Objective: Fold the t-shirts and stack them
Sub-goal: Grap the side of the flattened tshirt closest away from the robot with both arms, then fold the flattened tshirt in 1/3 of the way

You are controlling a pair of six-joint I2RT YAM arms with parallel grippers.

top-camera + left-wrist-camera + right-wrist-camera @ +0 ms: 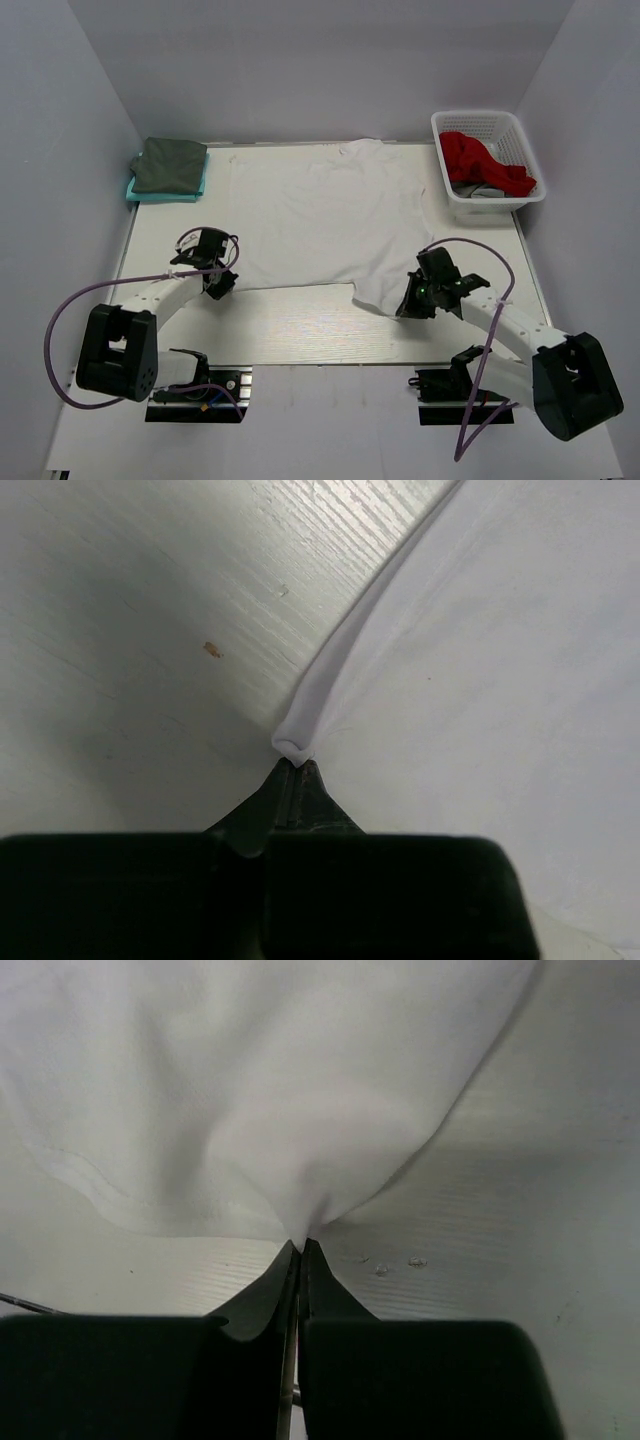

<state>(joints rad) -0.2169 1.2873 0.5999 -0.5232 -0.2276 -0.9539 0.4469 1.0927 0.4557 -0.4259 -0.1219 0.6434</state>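
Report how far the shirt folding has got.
Done: a dark grey-green t-shirt lies folded on a teal one at the far left. In hand: the left hand and right hand pinch the near edge of the spread white t-shirt. Left: red cloth in the basket.

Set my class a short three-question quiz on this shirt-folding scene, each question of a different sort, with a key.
1. True or false: the basket holds red cloth.
2. What do the left gripper and right gripper each pinch? A the white shirt; B the red cloth; C the basket.
3. Fill in: at the far left, the grey-green shirt lies folded on a ____ one.
Key: 1 true; 2 A; 3 teal shirt.
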